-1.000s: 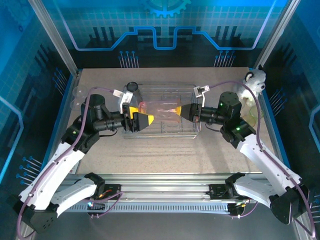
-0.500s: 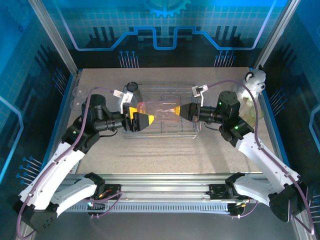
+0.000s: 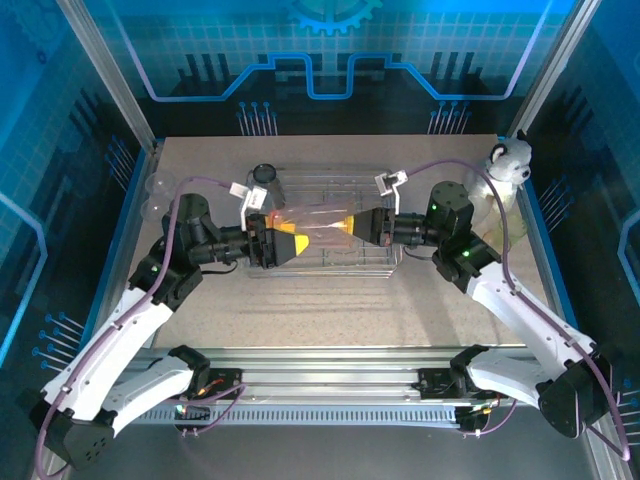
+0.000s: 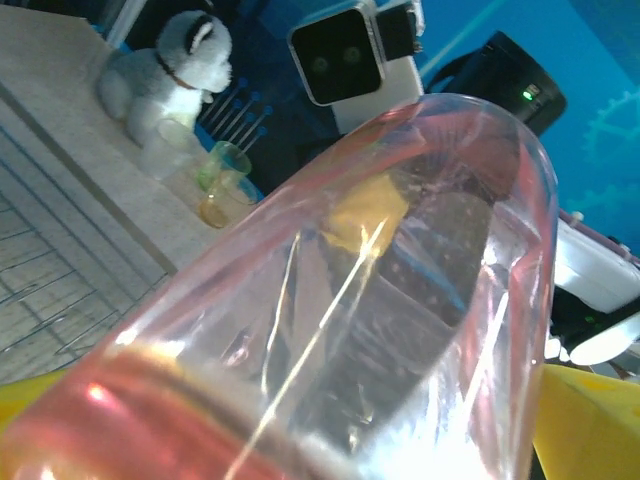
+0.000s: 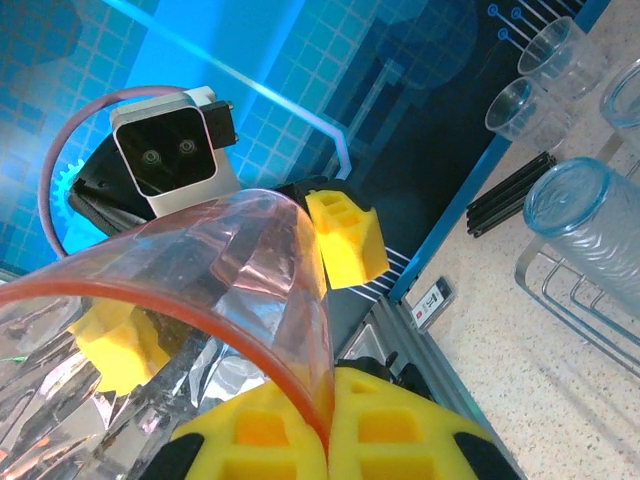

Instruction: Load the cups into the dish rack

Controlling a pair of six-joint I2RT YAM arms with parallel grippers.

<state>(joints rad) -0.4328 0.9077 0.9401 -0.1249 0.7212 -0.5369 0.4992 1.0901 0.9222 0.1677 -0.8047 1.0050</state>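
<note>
Pink cup (image 3: 318,222) is hanging sideways over the dish rack (image 3: 345,262), pinched by its rim in the right gripper (image 3: 350,224), which is clamped tight. Left gripper (image 3: 300,240) is spread wide around the other end, not squeezing anything. Looks like a handover to me, so left needs to close before right lets go.

Top cam overhead from behind, wrist cams face-to-face, close, sharing pink cup (image 4: 400,300)
</note>
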